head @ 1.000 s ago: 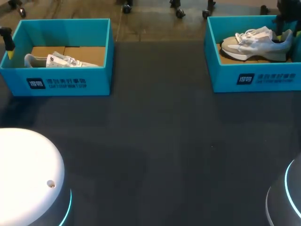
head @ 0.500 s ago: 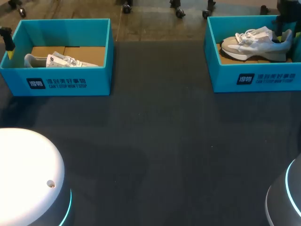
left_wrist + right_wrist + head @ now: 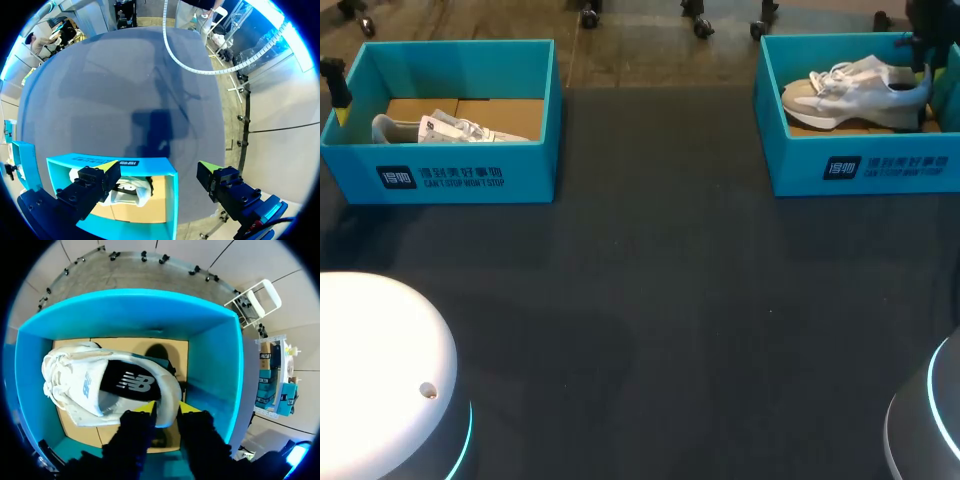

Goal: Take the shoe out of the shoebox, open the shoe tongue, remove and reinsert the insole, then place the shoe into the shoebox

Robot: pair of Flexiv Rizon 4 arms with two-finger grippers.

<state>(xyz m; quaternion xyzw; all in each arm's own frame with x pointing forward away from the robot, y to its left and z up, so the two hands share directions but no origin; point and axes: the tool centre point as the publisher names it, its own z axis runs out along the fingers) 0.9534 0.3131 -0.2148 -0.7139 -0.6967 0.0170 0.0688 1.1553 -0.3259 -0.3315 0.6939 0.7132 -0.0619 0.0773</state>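
Right gripper (image 3: 165,410) first: its yellow tips are pinched on the heel collar of the shoe (image 3: 90,385), which lies inside the blue shoebox (image 3: 210,365), not yet clear of the walls. I'd say only the lift-out has begun; tongue, insole and return all remain. Further off, the left gripper (image 3: 157,170) hangs spread and empty over the other shoebox (image 3: 167,210).

shoeboxes 2: left shoebox (image 3: 532,170), right shoebox (image 3: 798,165) | shoes 2, one per shoebox: left shoe (image 3: 445,128), right shoe (image 3: 850,92) | pincers 2: left pincer (image 3: 159,166), right pincer (image 3: 166,408) | table (image 3: 650,300) 1
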